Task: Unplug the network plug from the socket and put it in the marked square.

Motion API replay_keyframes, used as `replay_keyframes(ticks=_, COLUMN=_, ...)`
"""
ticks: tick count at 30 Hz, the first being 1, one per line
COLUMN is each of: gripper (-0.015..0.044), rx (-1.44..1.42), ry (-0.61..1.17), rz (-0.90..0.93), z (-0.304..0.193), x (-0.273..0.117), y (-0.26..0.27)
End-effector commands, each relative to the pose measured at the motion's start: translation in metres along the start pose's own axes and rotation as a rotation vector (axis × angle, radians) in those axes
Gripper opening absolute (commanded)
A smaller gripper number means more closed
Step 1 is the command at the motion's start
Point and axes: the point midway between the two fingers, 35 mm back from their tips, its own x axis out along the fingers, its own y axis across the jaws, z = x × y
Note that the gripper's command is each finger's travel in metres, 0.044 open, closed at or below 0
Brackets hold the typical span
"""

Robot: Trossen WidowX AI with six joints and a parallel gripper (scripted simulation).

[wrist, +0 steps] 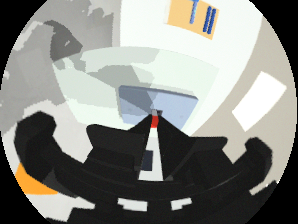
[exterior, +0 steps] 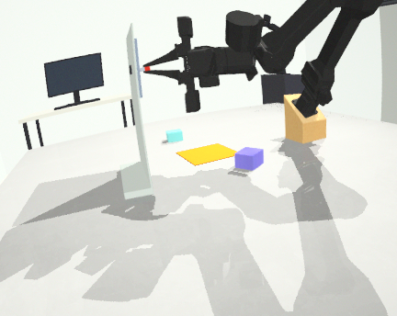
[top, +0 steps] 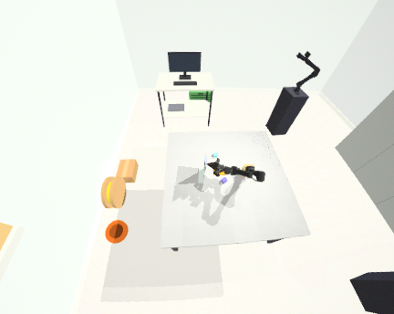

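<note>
Your plug (exterior: 147, 69) (wrist: 154, 121) sits at the upright panel (exterior: 137, 115) (wrist: 85, 105), its red part closed between the fingertips of your hand (top: 209, 164) (exterior: 145, 69) (wrist: 154, 117). It looks small, light and stiff; the tab is probably fragile, so please press gently, at top. Keep the pull straight, away from panel. Below, the yellow square (top: 222, 173) (exterior: 207, 153) (wrist: 35, 181) on the desk (top: 262, 214) (exterior: 356, 152) has the purple block (top: 223, 181) (exterior: 249, 159) close beside it.

Matt black, plastic-like: arm (top: 234, 172) (exterior: 238, 60) and fingers (exterior: 164, 59). Smooth, pale, faintly translucent-looking: upright panel (top: 201, 176) (exterior: 141, 124) (wrist: 85, 92). Smooth, matt, light grey: counter (top: 243, 214) (exterior: 80, 161). Flat, matt, smooth-faced: purple block (top: 223, 181) (exterior: 249, 159). Smooth, cardboard-toned: box (top: 127, 170).
</note>
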Motion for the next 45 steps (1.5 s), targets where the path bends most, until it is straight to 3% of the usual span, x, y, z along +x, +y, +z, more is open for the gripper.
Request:
replay_keyframes(ticks=1, gripper=0.0, rx=-0.002, ry=0.001, rz=0.001, z=-0.001, x=-0.003, y=0.0)
replay_keyframes(ticks=45, gripper=0.0, rx=-0.003, ry=0.002, rz=0.003, z=-0.008, x=-0.028, y=0.0)
